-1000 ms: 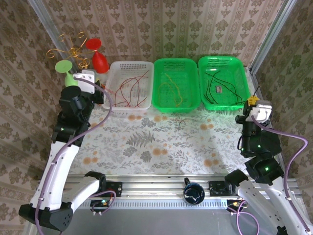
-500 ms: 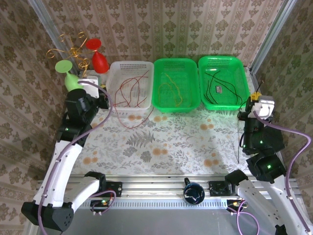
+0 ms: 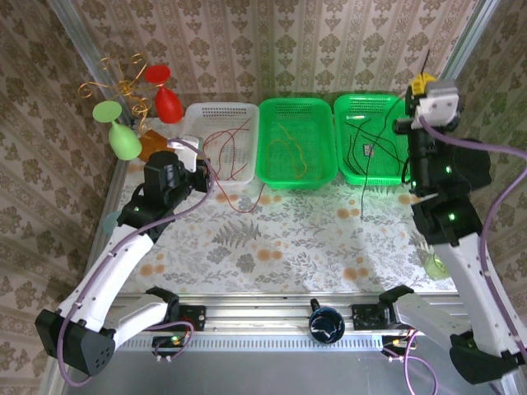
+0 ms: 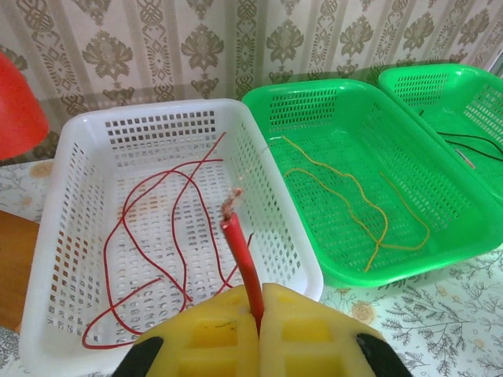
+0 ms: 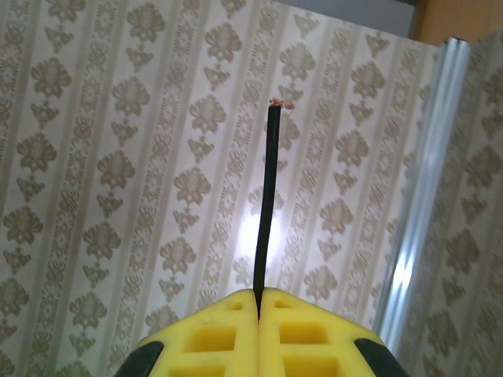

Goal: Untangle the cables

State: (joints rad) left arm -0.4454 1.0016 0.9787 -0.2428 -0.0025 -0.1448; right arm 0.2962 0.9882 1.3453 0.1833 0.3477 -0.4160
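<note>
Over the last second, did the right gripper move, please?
Yes: the right gripper went toward the wall, from the rightmost basket's near corner to its far corner.

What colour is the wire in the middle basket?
Yellow-olive; the wire shows best in the left wrist view.

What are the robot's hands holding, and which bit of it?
The left gripper pinches a red cable near its frayed end. The right gripper pinches a black cable near its end.
</note>
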